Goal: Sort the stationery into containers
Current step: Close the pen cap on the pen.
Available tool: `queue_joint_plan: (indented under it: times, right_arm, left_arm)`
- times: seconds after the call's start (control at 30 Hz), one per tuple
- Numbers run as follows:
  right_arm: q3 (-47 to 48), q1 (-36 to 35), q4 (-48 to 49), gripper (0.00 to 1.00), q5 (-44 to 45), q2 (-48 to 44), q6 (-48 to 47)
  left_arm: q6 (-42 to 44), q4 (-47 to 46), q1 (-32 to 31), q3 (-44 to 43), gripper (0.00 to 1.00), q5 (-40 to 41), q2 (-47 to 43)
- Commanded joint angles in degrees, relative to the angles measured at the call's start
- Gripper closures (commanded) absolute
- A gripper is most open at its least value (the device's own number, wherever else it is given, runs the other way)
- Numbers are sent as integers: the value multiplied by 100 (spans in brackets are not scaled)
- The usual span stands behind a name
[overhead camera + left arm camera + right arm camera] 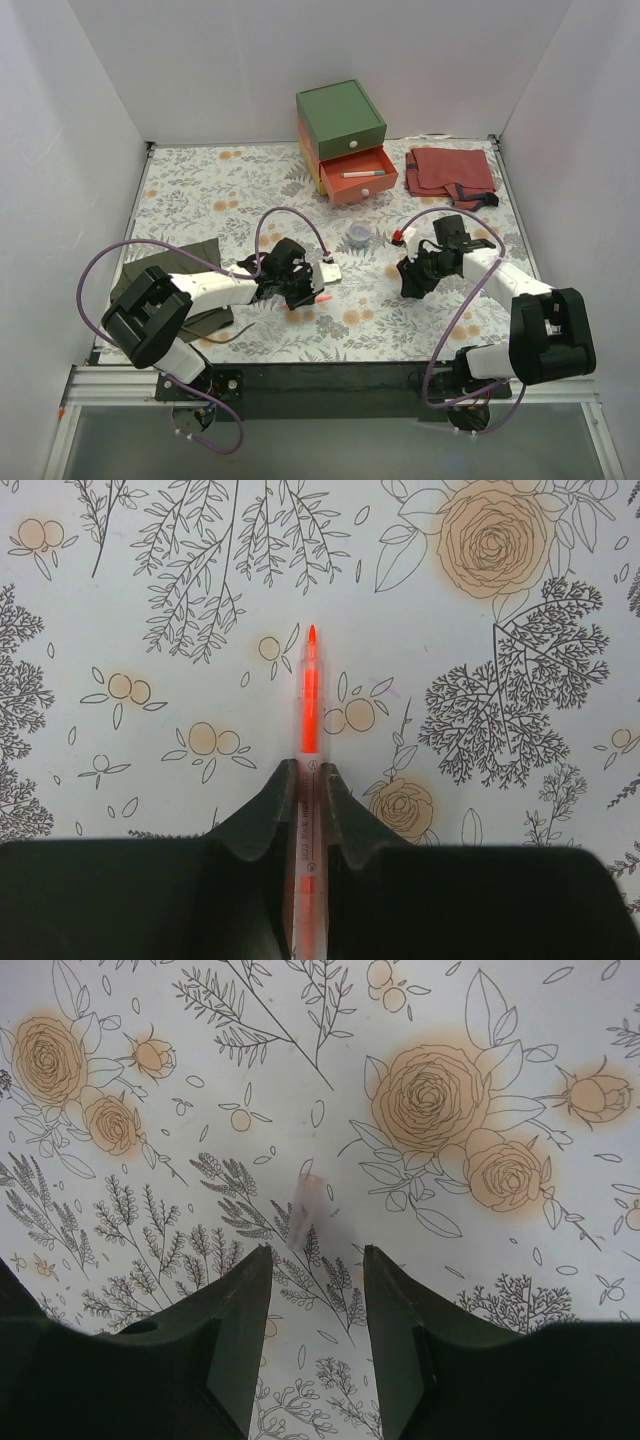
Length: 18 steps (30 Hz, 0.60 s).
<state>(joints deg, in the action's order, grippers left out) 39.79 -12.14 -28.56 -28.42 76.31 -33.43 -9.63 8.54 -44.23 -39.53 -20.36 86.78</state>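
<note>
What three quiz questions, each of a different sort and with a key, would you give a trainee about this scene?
1. True or false: the left gripper is shut on the orange-red pen.
2. Which drawer of the box stands open? A the green one; B the salmon-red drawer; C the yellow one.
3. Fill in: the jaws of the right gripper are ____.
Key: 1 true; 2 B; 3 open.

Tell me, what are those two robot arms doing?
They are sorting pens into a little box of drawers. The left gripper is shut on an orange-red pen at the flowery table. The right gripper hangs open over a blurry pale pink thing. The salmon-red drawer is pulled out with one white pen in it.
</note>
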Motion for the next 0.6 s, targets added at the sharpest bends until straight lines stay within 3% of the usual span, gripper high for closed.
queue_joint_plan:
  times: [0.0, 0.27, 0.57]
  right_arm:
    - [275, -174, -124, 49, -58, 94, -111]
    - [266, -754, 52, 45, 407, 270, 187]
    - [275, -878, 149, 45, 1014, 270, 451]
  left_arm:
    - [-74, 720, -7, 244, 100, 313, 357]
    - [-101, 711, 11, 253, 100, 322, 366]
    - [-57, 702, 55, 279, 100, 261, 401]
